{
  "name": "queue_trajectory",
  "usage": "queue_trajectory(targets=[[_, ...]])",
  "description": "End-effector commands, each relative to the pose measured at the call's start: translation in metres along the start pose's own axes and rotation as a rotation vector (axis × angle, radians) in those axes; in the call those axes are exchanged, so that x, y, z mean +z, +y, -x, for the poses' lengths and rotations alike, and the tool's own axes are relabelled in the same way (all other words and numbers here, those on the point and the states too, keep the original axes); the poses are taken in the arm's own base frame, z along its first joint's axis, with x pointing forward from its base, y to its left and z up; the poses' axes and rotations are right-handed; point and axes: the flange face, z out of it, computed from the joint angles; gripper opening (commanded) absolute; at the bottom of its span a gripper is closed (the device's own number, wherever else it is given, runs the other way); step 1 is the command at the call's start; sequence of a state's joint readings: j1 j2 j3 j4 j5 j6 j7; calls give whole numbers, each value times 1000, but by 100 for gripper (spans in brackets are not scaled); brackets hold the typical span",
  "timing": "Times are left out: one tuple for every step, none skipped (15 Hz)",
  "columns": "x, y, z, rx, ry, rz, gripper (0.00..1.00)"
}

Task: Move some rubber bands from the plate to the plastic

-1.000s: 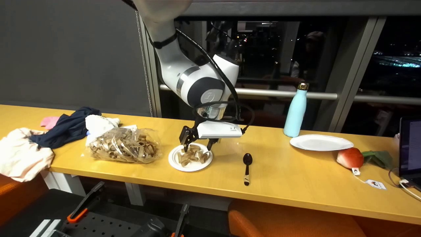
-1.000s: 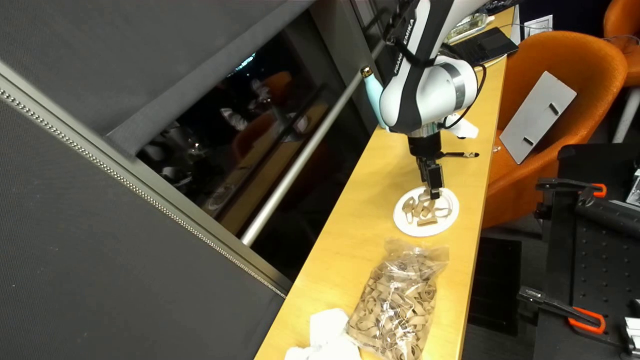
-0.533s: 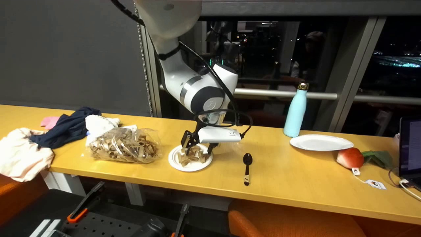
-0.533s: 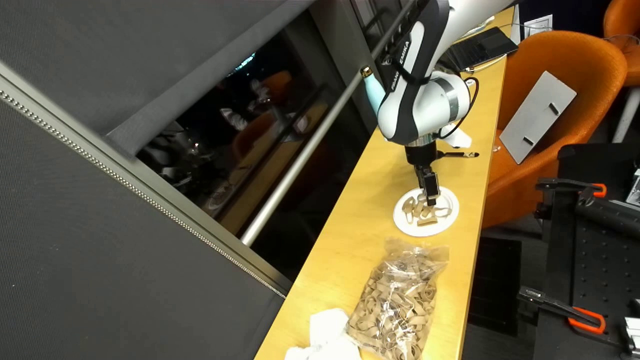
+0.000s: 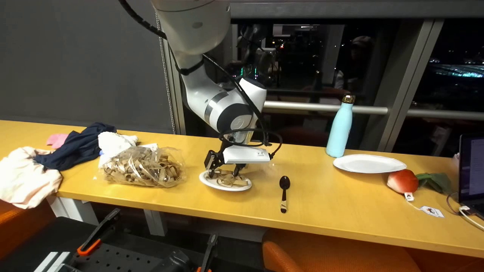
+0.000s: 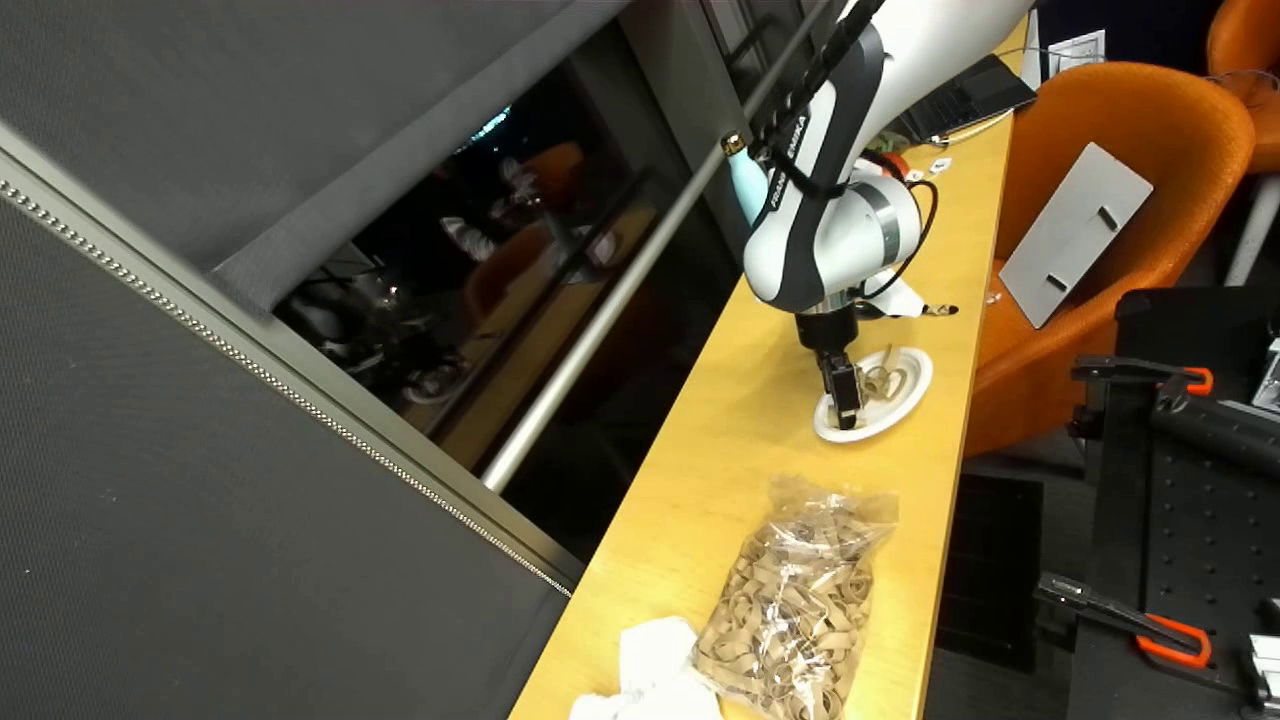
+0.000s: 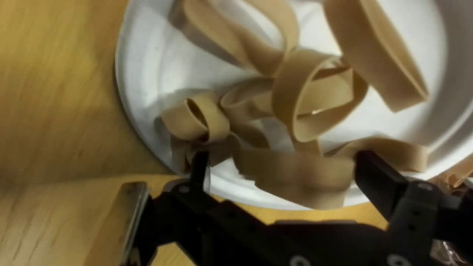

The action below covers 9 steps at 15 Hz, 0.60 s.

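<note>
Tan rubber bands (image 5: 230, 180) lie bunched on a white plate (image 5: 224, 188) in both exterior views. The plate looks tilted. My gripper (image 5: 224, 174) is down in the plate, with its fingers apart. In an exterior view the gripper (image 6: 847, 424) is at the plate's edge nearer the bag. In the wrist view my gripper (image 7: 281, 159) is open, and a wide rubber band (image 7: 299, 177) stands between the fingers. Whether the fingertips touch the plate is not clear. The clear plastic bag (image 5: 141, 168), full of tan bands, lies beside the plate; it also shows in an exterior view (image 6: 790, 610).
A dark spoon (image 5: 284, 190) lies on the far side of the plate from the bag. Cloths (image 5: 79, 147) lie behind the bag. A blue bottle (image 5: 339, 130), a second white plate (image 5: 369, 163) and a red vegetable toy (image 5: 403, 181) stand farther off.
My gripper has come down into the plate and moved towards the bag side. The plate has shifted away from the bag and tilted. The bands have bunched together.
</note>
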<state>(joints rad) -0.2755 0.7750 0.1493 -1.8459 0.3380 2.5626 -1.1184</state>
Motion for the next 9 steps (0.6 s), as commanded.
queue_trajectory(targets=[[-2,-16,-18,-13,-28,-1,100],[-3,-21,-21,-15,-35,1,100],[-5,-26,-23,-15,-45,6,100],[-6,-28,-24,-15,-52,9,100],[-6,-31,-25,-11,-58,12,100],[-7,-34,-25,-10,-65,15,100],[-8,-37,-24,-8,-71,16,100],[-10,-39,-23,-5,-77,22,100],[-13,-43,-21,-1,-84,24,100]])
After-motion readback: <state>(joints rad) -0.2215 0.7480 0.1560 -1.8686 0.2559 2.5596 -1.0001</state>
